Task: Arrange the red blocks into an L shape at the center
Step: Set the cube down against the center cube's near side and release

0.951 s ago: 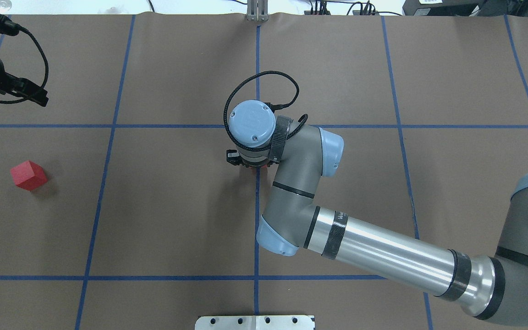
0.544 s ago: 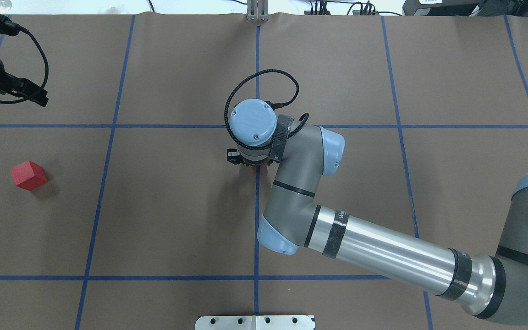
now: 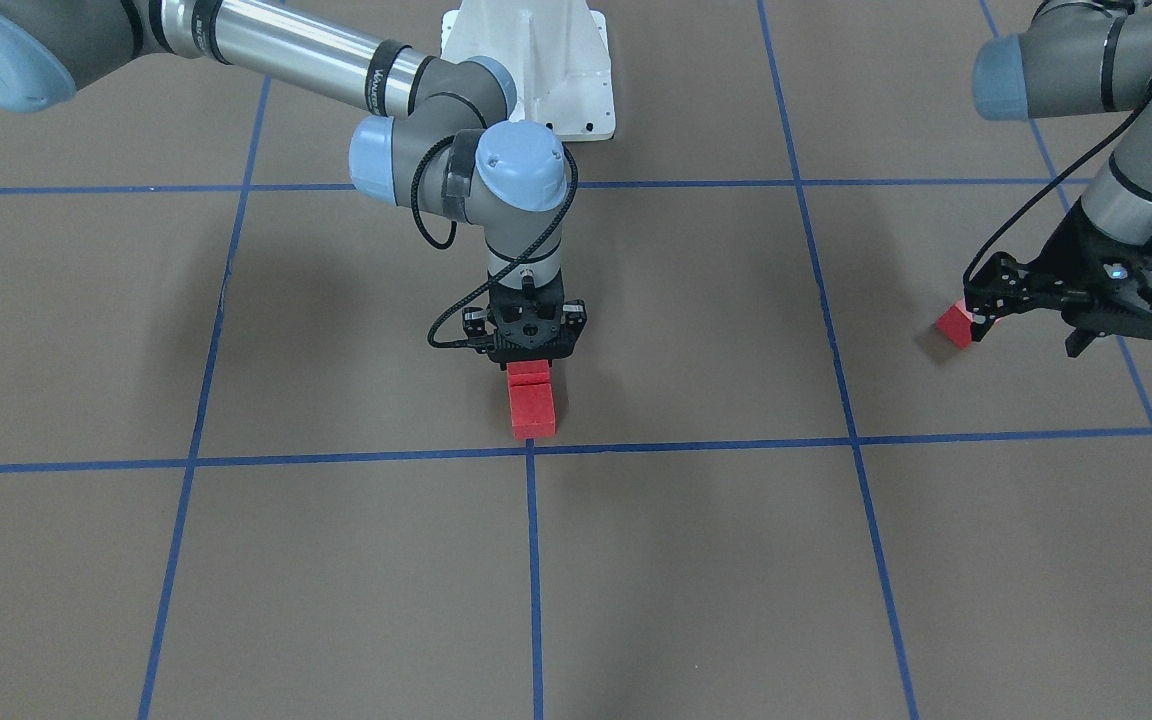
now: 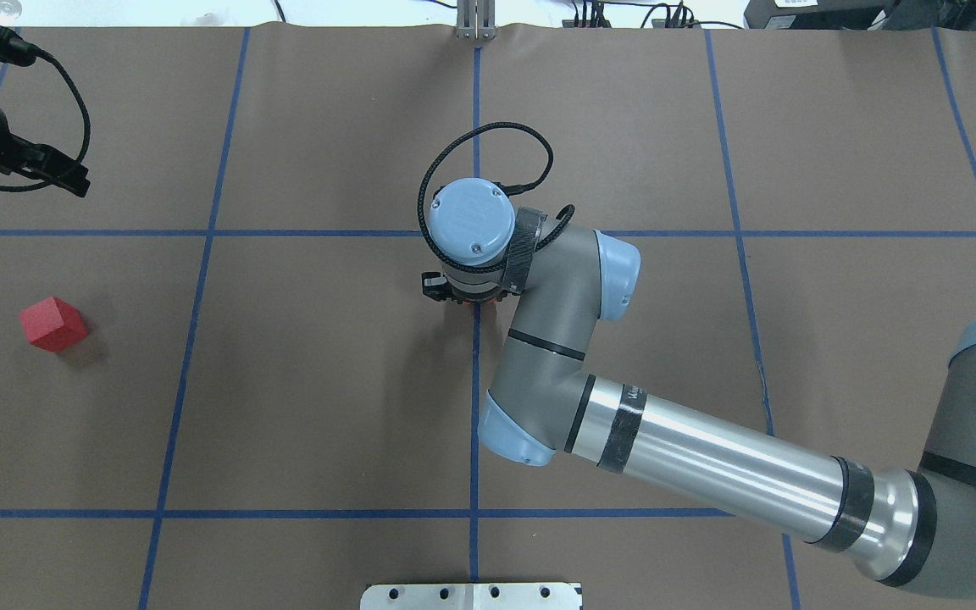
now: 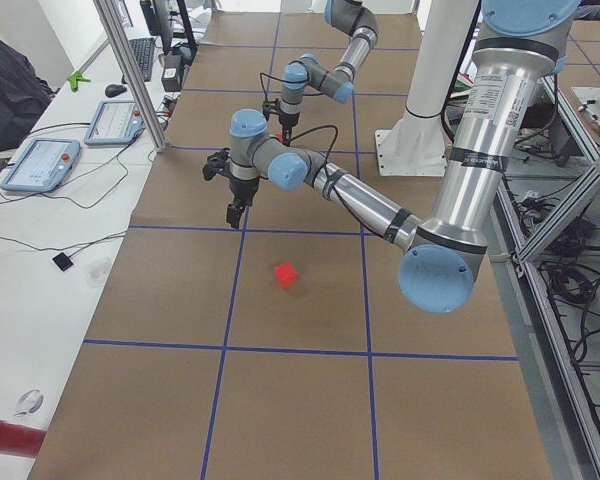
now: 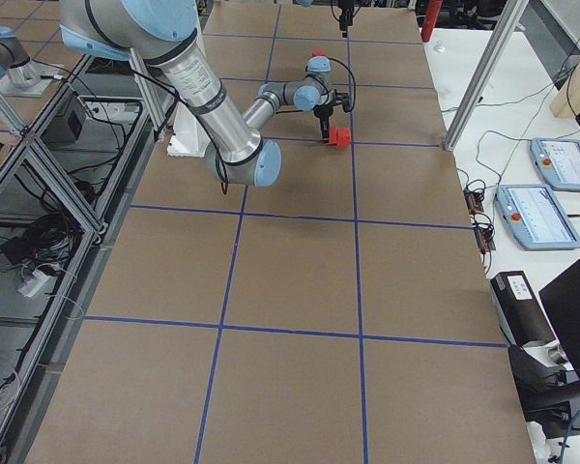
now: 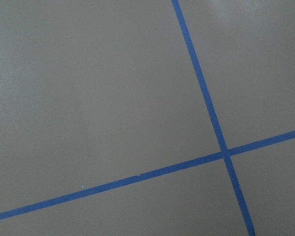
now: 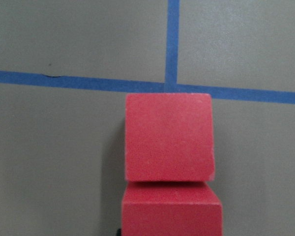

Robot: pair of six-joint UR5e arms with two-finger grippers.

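Two red blocks lie in a row just on the robot's side of the center crossing (image 3: 531,450). The far block (image 3: 533,410) rests on the floor. The near block (image 3: 528,372) sits right under my right gripper (image 3: 529,365), which looks shut on it. The right wrist view shows both blocks (image 8: 169,142) touching end to end below the crossing (image 8: 172,87). A third red block (image 4: 52,324) lies alone far out on my left side. My left gripper (image 3: 1031,330) hovers high beside it, open and holding nothing.
Brown paper with a blue tape grid covers the table (image 4: 327,381). The right arm's forearm (image 4: 708,466) stretches across the near right squares. A white base plate (image 4: 471,596) sits at the near edge. Cables and monitors (image 4: 835,13) line the far edge.
My right wrist has shifted slightly away from the robot and to the right, and the red under it went along. The left arm and the lone block have not moved.
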